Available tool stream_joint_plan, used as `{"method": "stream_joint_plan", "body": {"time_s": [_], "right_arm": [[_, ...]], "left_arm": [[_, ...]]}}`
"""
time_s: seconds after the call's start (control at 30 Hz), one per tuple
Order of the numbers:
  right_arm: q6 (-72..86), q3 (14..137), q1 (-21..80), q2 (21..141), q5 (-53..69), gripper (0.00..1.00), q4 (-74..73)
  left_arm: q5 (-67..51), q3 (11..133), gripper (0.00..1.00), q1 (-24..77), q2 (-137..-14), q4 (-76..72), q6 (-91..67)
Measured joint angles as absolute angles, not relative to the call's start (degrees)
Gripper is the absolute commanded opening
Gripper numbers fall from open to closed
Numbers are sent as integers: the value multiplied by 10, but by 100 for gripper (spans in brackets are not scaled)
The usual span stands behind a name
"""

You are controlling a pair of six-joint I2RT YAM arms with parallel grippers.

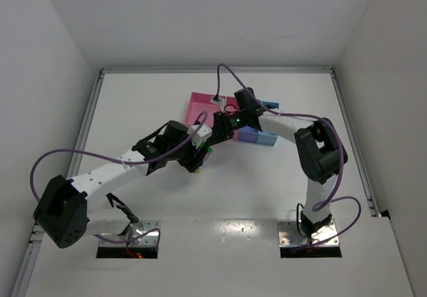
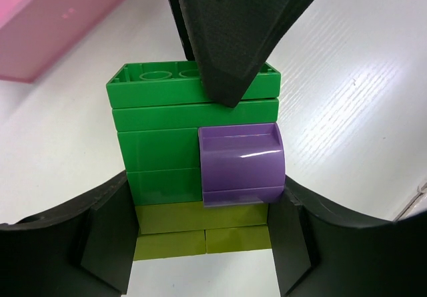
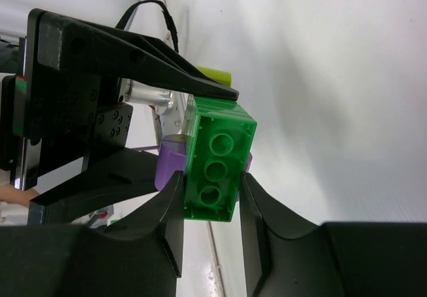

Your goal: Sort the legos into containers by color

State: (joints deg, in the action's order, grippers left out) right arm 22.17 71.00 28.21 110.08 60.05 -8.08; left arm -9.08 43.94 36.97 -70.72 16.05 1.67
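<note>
Left pincer (image 2: 200, 240) was held wide around the yellow-green bricks (image 2: 200, 223) at the base of the stack. The stack sat between both arms, over the counter (image 1: 267, 197), just beside the pink bin (image 1: 200, 107) and not in any bin. Green bricks (image 2: 167, 143) made up most of it, with a purple piece (image 2: 241, 167) clipped on one side. Right pincer (image 3: 210, 183) was clamped on the flat sides of the top green brick (image 3: 217, 167). Judged light, rigid, glossy plastic, likely slick. The studs probably lock tight, so splitting the stack wants firm squeezes on flat faces, one colour per pincer, and not on the curved purple face. Blue bin (image 1: 257, 135) lay furthest right.
</note>
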Motion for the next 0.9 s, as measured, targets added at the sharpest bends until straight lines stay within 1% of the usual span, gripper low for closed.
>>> {"method": "stream_joint_plan", "body": {"time_s": [0.1, 0.17, 0.47, 0.63, 0.77, 0.9], "right_arm": [[228, 709, 281, 1101, 606, 4, -74], [233, 709, 280, 1101, 609, 1, -69], [248, 708, 254, 1101, 635, 0, -56], [247, 708, 194, 1101, 635, 0, -51], [246, 708, 153, 1097, 609, 0, -51], [245, 708, 145, 1083, 539, 0, -52]], "left_arm": [[-91, 439, 26, 370, -707, 158, 16], [-91, 439, 26, 370, -707, 155, 16], [-91, 439, 26, 370, -707, 134, 14], [-91, 433, 26, 369, -707, 138, 14], [-88, 432, 26, 369, -707, 139, 14], [-80, 432, 26, 358, -703, 138, 12]]}}
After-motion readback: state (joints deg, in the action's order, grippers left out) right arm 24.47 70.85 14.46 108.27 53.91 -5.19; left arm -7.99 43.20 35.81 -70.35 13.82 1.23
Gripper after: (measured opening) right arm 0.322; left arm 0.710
